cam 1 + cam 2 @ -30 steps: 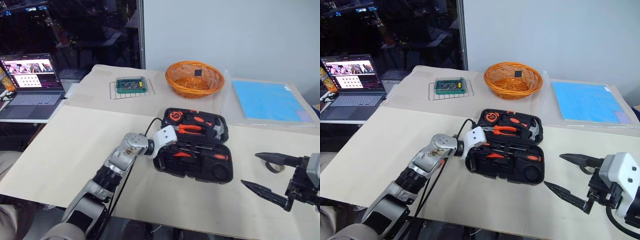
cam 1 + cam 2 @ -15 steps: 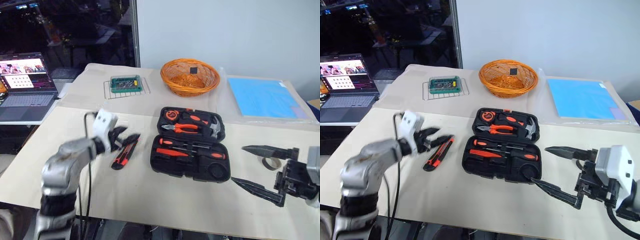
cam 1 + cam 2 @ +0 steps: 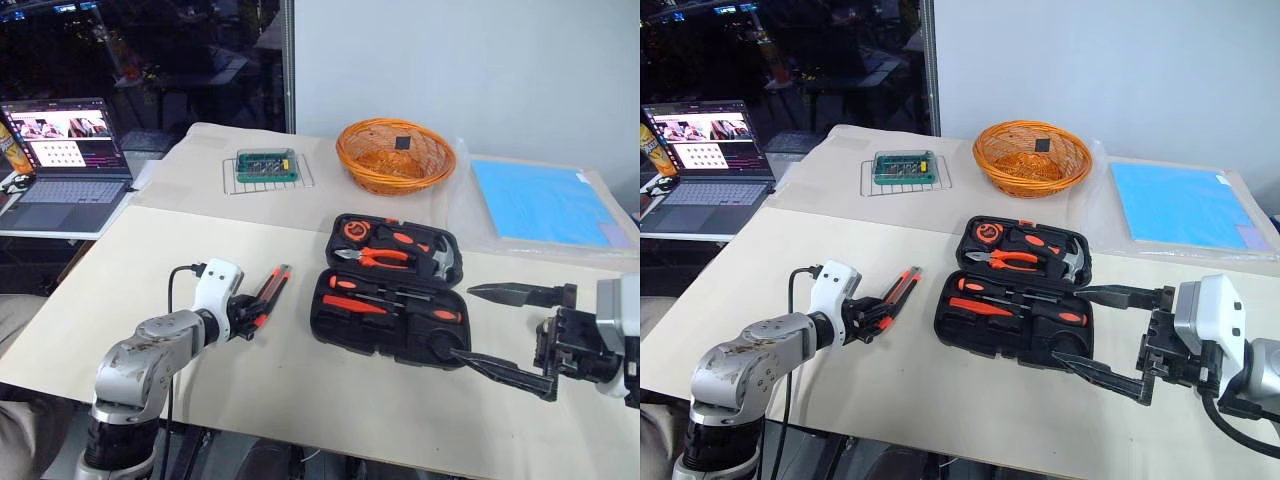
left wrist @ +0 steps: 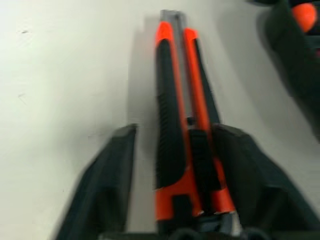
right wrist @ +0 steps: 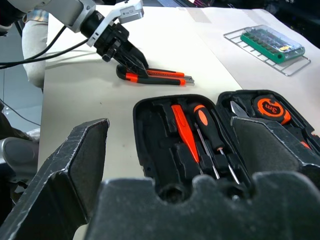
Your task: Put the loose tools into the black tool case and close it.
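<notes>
Orange and black, the utility knife [image 3: 265,297] lies flat on the pale tabletop [image 3: 150,290], just to the left of the open black tool case [image 3: 390,290] and apart from it. My left gripper [image 3: 872,315] has its two fingers set either side of the knife's near end. In the left wrist view the knife [image 4: 182,130] runs straight up between the fingers [image 4: 107,185], with a slim gap showing on one side, so I read the jaws as narrowed around the handle, and I cannot tell whether they pinch it firmly yet.

Inside the case, the front half already holds two screwdrivers [image 5: 200,135] in their recesses, and pliers [image 3: 375,256] and a tape measure [image 5: 270,107] sit in the rear half. My right gripper [image 3: 505,330] hovers spread wide, empty, near the right end of the case.

As I judge it, I am on the step of picking up the knife, the last loose tool I can see. Next I need to finish closing on the handle, lift, carry it right over the case, line it up with a free recess, then fold the lid shut.

An orange wicker basket [image 3: 395,155] stands behind the case.
</notes>
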